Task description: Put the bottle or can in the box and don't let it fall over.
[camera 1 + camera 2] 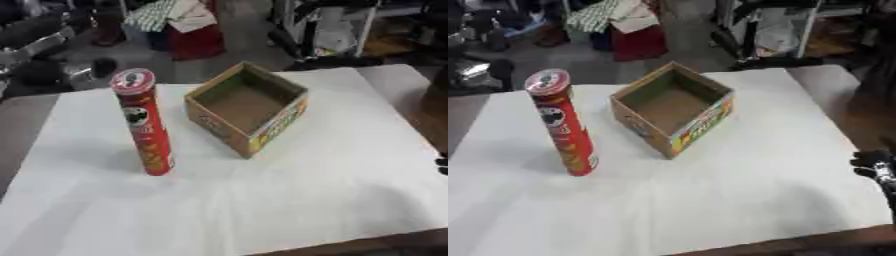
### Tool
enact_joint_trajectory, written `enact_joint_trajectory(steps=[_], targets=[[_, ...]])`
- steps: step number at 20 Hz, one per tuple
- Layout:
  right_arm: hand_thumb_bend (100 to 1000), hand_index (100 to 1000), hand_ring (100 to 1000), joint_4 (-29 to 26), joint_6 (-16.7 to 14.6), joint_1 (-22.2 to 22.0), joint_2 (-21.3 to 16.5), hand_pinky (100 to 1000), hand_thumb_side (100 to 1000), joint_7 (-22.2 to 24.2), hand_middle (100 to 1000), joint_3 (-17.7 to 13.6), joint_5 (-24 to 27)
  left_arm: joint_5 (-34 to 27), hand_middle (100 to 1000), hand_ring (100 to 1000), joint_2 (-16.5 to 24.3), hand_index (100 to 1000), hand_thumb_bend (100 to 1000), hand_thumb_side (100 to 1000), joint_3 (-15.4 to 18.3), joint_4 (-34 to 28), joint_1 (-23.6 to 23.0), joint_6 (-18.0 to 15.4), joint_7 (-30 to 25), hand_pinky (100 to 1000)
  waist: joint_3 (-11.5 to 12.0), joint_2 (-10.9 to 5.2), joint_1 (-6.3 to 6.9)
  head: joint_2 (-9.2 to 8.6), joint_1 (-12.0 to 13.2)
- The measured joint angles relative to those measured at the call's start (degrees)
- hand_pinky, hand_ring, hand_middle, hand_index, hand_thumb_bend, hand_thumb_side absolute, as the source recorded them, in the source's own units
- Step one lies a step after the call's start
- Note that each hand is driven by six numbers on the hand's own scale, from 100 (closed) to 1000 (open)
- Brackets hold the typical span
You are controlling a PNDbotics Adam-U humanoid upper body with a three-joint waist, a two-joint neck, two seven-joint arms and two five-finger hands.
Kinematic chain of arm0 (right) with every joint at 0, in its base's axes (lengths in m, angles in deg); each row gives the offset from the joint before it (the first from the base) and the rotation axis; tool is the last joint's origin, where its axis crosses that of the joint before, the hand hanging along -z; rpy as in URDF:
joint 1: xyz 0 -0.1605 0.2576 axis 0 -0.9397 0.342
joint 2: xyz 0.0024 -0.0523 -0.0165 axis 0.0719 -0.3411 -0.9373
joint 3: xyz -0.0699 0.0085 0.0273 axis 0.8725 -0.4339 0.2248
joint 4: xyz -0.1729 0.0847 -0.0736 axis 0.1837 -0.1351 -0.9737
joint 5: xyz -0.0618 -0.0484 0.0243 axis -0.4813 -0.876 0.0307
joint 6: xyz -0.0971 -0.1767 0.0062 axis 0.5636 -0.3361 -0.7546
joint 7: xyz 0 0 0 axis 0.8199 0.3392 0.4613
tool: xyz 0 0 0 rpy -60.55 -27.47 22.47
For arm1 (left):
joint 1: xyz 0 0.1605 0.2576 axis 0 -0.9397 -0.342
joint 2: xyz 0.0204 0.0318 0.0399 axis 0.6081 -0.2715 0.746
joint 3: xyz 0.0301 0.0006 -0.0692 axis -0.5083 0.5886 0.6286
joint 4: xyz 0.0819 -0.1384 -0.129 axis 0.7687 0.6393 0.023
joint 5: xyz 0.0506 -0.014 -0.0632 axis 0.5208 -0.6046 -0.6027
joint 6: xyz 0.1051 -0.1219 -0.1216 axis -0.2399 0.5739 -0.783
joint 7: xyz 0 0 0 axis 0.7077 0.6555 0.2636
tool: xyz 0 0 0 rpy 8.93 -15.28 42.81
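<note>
Spread across nearly the whole view: one bench (pixel 332 165) under a white cover, bare apart from two things. Standing toward its far middle: one cardboard box (pixel 248 107), open at the top, turned corner-on, empty inside, with a bright printed panel on its near right wall. Just left of the box, apart from it and not touching: one tall red can (pixel 145 122), upright on its base, lid on, untouched. Showing only at the right edge of both eye views: one right hand (pixel 874 166), a dark shape near the bench's edge, well apart from both things, holding nothing; impossible to tell whether its fingers are straight or curled. Left hand in view at the upper left, beyond the bench. Judged from this: nothing yet grasped, so the step in hand looks like the reach to the can. Best done by coming in level from the can's open side, away from the box, and closing around the tube somewhere about its middle rather than near the lid, since so tall and narrow a can would likely tip at a nudge up top. Then a straight lift high enough for the base to pass over the box wall, a move across, and a slow, vertical lowering onto the box floor, with release only once the base sits flat
</note>
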Motion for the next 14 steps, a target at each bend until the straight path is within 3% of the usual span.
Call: enact_joint_trajectory(steps=[8, 14], targets=[[100, 1000, 734, 0.00, -0.06, 0.15, 0.02, 755, 811, 0.14, 680, -0.07, 0.19, 6.23, 926, 926, -4.80, 1000, 406, 1000, -2.19, 9.55, 9.64, -5.86, -5.20, 945, 0.47, 0.68, -0.25, -0.50, -0.15], [100, 1000, 734, 0.01, -0.10, 0.30, 0.05, 755, 812, 0.11, 680, -0.08, 0.20, 10.99, 925, 923, -7.80, 1000, 409, 1000, -3.41, 13.39, 10.78, -9.59, -3.15, 943, 0.52, 0.96, -0.45, -0.52, -0.17]])
